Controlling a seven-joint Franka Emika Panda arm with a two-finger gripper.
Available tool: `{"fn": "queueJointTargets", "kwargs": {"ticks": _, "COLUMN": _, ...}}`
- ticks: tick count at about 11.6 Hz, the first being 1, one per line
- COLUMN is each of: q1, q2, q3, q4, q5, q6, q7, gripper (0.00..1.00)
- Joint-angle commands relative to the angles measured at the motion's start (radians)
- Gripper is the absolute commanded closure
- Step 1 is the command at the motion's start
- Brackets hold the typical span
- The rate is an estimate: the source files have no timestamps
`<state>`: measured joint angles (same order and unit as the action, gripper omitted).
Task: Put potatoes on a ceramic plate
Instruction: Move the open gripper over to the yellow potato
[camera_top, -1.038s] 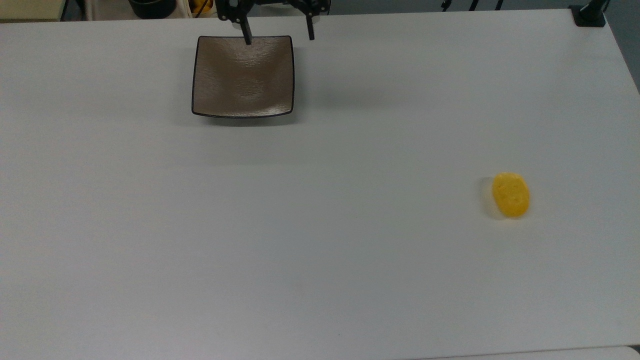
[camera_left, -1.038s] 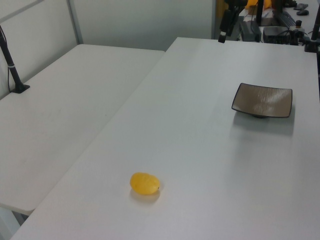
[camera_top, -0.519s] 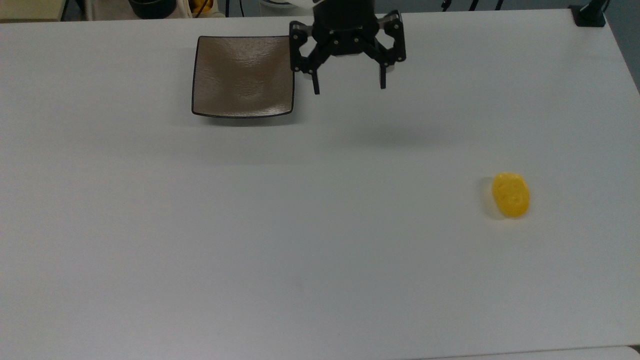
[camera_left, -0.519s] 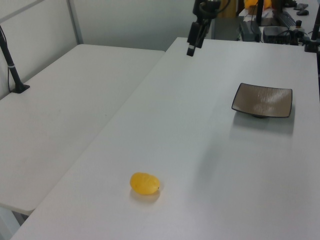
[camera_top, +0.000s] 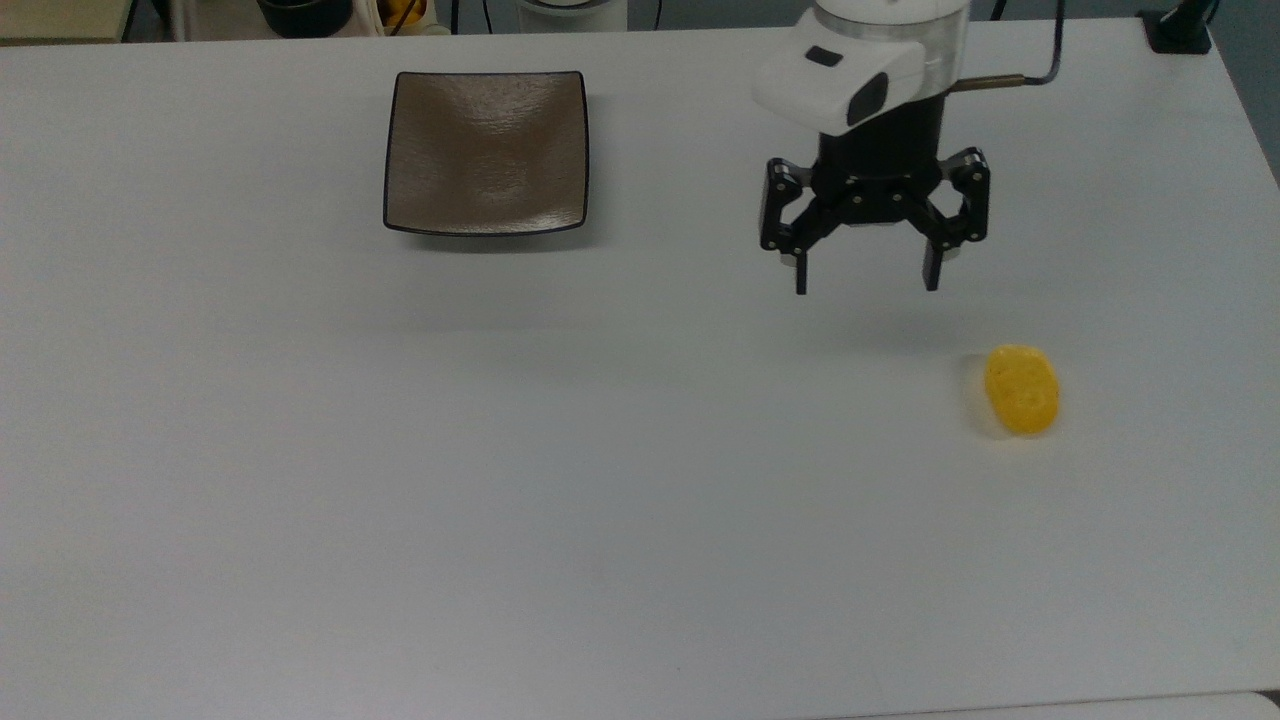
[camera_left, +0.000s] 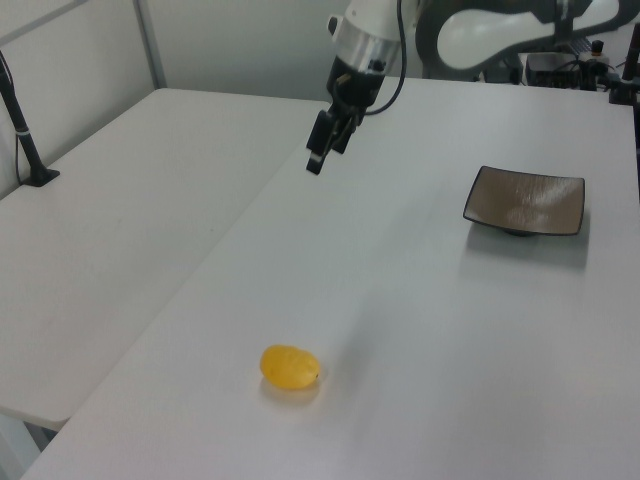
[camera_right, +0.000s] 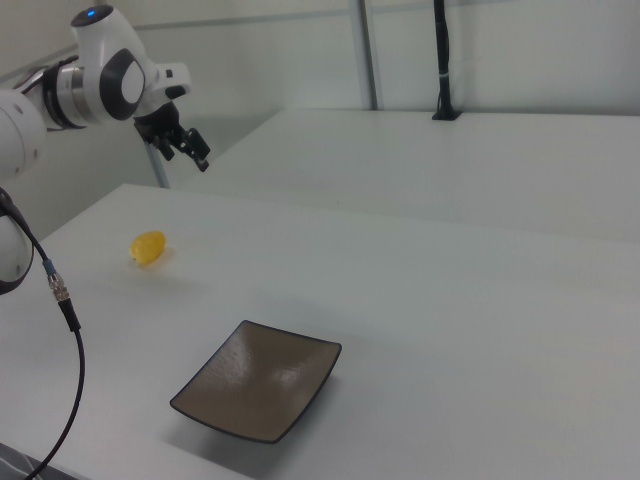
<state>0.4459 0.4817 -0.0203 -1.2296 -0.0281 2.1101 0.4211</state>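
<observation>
Yellow-orange potato (camera_top: 1021, 389) lies on the white table (camera_top: 500, 450), below and to the right of the claw (camera_top: 865, 284) in the top view, not touching it. Claw fingers are spread apart, holding nothing. Brown plate (camera_top: 487, 151) sits well apart, toward the top view's left.

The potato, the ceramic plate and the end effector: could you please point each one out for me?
potato (camera_top: 1021, 389), top view, middle of its yellow surface.
ceramic plate (camera_top: 486, 225), top view, near rim.
end effector (camera_top: 863, 287), top view, midway between its open fingertips.
</observation>
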Motion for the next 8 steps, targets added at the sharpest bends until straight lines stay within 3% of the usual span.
{"fn": "queueJointTargets", "kwargs": {"ticks": 1, "q1": 0.077, "q2": 0.073, "q3": -0.012, "q4": 0.038, "q5": -0.016, "q6": 0.048, "q7": 0.07, "gripper": 0.0}}
{"fn": "queueJointTargets", "kwargs": {"ticks": 5, "q1": 0.157, "q2": 0.17, "q3": -0.01, "q4": 0.038, "q5": -0.044, "q6": 0.135, "q7": 0.131, "gripper": 0.0}}
{"fn": "queueJointTargets", "kwargs": {"ticks": 8, "q1": 0.189, "q2": 0.263, "q3": -0.012, "q4": 0.1, "q5": -0.064, "q6": 0.198, "q7": 0.192, "gripper": 0.0}}
